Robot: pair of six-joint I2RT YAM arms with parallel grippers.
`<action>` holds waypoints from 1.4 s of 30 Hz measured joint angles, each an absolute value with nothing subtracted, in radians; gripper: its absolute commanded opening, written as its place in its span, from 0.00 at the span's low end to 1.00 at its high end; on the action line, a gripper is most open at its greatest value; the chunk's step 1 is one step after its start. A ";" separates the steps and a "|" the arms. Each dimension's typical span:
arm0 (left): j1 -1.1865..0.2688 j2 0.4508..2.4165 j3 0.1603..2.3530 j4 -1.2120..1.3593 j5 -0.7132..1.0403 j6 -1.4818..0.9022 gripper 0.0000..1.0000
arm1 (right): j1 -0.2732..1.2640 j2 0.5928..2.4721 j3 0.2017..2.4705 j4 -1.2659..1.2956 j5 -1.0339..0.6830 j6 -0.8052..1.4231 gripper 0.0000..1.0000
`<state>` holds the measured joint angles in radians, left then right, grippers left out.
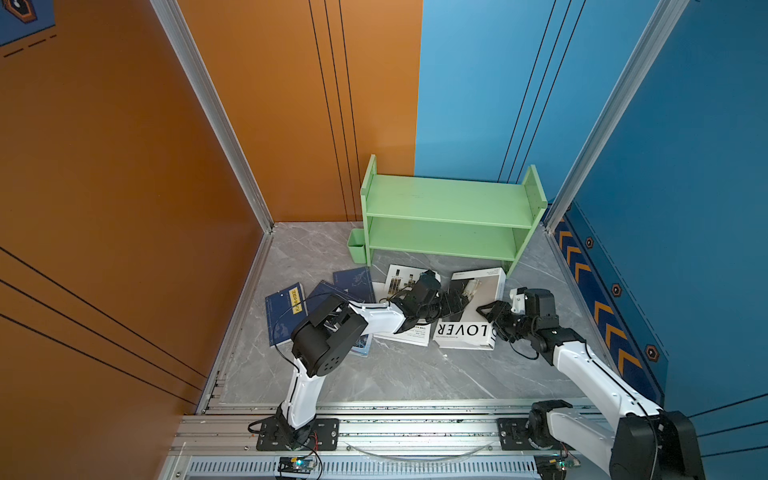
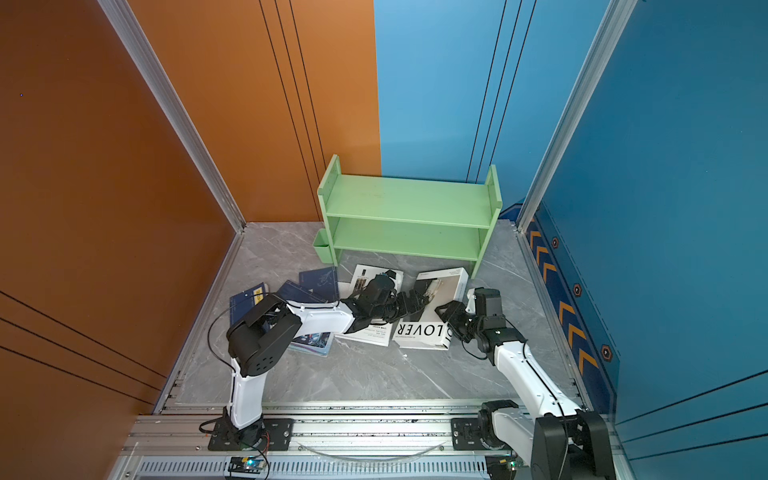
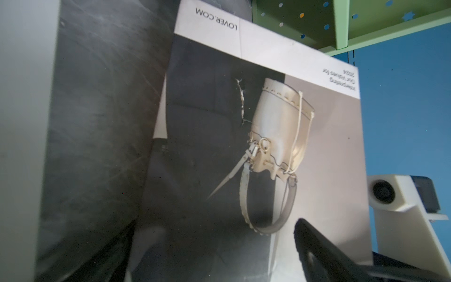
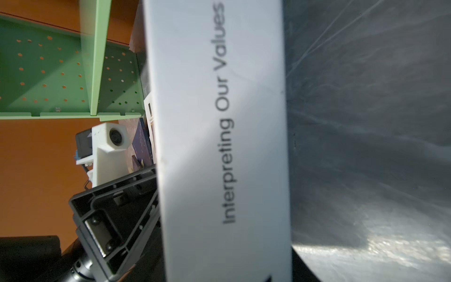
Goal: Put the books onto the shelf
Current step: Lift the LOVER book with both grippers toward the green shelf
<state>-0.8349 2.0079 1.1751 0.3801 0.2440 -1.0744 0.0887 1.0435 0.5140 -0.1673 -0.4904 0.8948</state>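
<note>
White book (image 1: 465,330) reads LOVER; spine (image 4: 219,146) "Interpreting Our Values"; left claw (image 1: 457,301) wide open; right claw (image 1: 490,320) astride it, grip unclear.

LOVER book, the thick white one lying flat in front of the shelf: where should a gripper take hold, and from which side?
The LOVER book lies flat and looks too wide to span, so probably grip its thick edge, lettered Interpreting Our Values, which faces the right gripper. Come in low from that side, one jaw over the cover, one under.
</note>
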 measured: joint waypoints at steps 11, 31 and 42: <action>-0.822 1.853 1.117 0.376 0.242 -1.044 0.96 | 0.031 0.974 0.561 -0.284 -0.457 0.879 0.40; -0.620 1.232 1.059 0.035 0.102 -0.859 0.98 | 0.211 0.772 1.113 -0.417 -0.332 0.940 0.47; -0.625 1.369 1.057 0.282 0.249 -1.066 0.98 | 0.420 1.183 1.196 0.001 -0.001 0.993 0.48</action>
<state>-0.6247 1.3693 1.0569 0.2825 0.2493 -1.0657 0.4202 1.1828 1.1957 0.0006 -0.0006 0.9932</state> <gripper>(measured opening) 0.978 0.474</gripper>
